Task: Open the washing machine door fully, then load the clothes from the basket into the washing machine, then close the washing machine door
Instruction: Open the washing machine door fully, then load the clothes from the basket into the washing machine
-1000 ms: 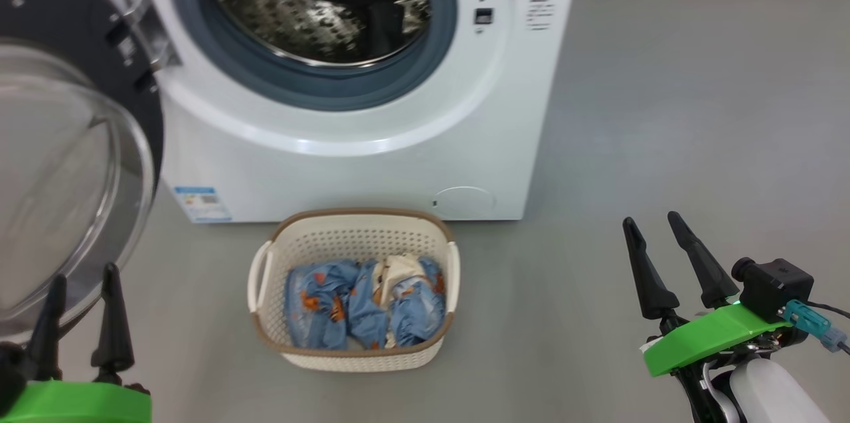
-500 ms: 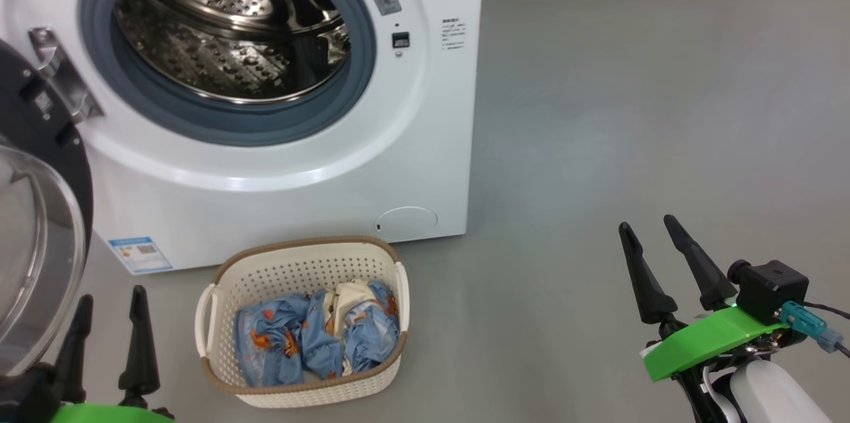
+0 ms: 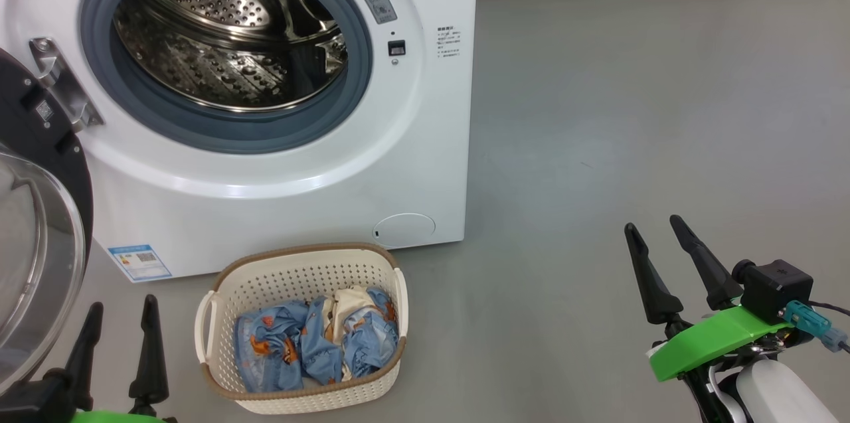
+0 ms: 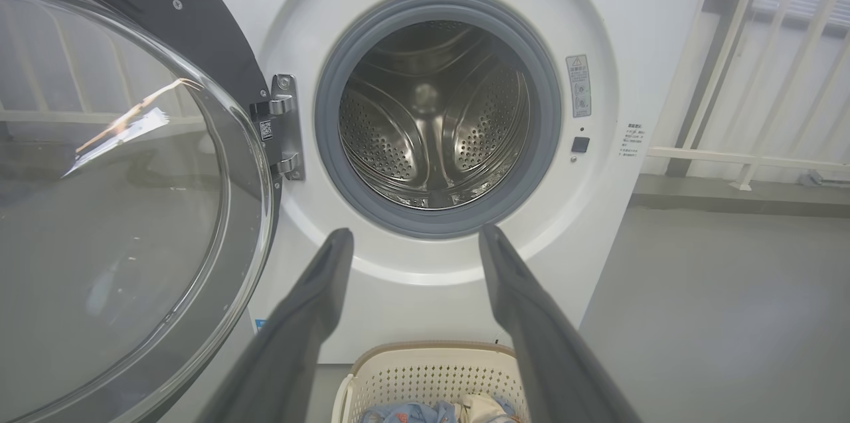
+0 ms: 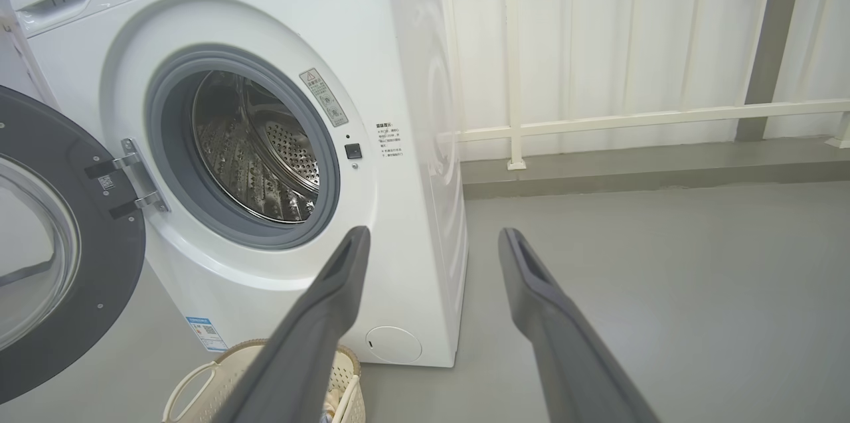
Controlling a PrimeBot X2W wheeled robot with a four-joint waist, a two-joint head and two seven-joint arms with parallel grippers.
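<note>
The white washing machine [image 3: 279, 204] [image 4: 637, 31] [image 5: 412, 78] stands with its steel drum [image 3: 226, 44] bare. Its door [image 3: 40, 237] [image 4: 126, 190] [image 5: 60, 244], black-rimmed with a clear glass bowl, hangs swung wide to the left on its hinge. On the floor in front sits the cream basket [image 3: 299, 277] [image 4: 425, 376] [image 5: 192, 386] holding light-blue clothes [image 3: 305, 343] [image 4: 412, 413] with orange prints and some cream fabric. My left gripper [image 3: 123, 317] [image 4: 413, 237] is open, left of the basket beside the door glass. My right gripper [image 3: 654, 227] [image 5: 431, 237] is open over bare floor, far right of the basket.
Grey floor [image 3: 631, 111] spreads to the right of the machine. A white railing [image 5: 631, 121] and a low kerb run along the back wall.
The camera has swung and tilted, so machine and basket sit further left and lower in the picture. Both grippers stay open and have shifted a little.
</note>
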